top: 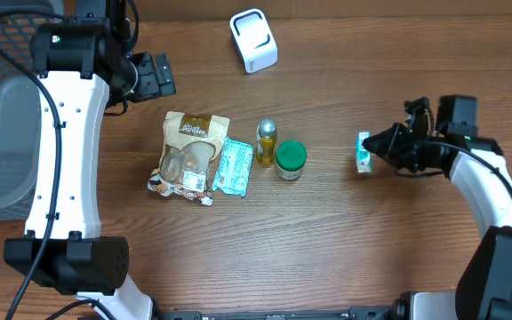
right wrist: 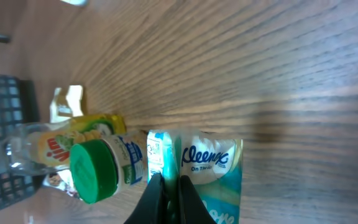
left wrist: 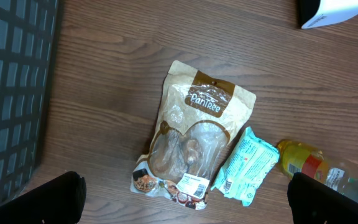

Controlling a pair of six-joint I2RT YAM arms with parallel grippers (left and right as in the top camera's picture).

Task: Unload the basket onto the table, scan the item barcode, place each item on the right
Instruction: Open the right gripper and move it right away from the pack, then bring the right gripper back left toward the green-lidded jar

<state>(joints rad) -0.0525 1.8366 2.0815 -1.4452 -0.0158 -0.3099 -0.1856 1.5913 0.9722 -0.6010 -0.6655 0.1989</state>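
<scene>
Matte wood-grain surface (top: 345, 231). A crinkly pouch (top: 189, 151), flat teal packet (top: 233, 166), yellow bottle (top: 266, 142) and green-lidded jar (top: 290, 159) cluster at its middle, with bare wood along the near edge. Near the right edge, the closed right pincer (top: 376, 147) pinches a soft teal-and-white Kleenex pack (top: 363, 153). The left pincer (top: 154, 76) gapes wide, empty.

1. Tissue pack (right wrist: 207, 163), right side: my right wrist view reads the brand "Kleenex" in blue script on a white panel. The line beneath it reads "On The Go".
2. Pouch (left wrist: 194, 124), left of centre: my left wrist view reads "PanTree" in white on the brown top band. A white barcode sticker (left wrist: 193, 182) sits at its near edge; the digits are illegible.
3. Packet (left wrist: 248, 163), just right of the pouch: the print is illegible.
4. Bottle (left wrist: 303, 163) and jar (right wrist: 104, 171) labels: illegible.
</scene>
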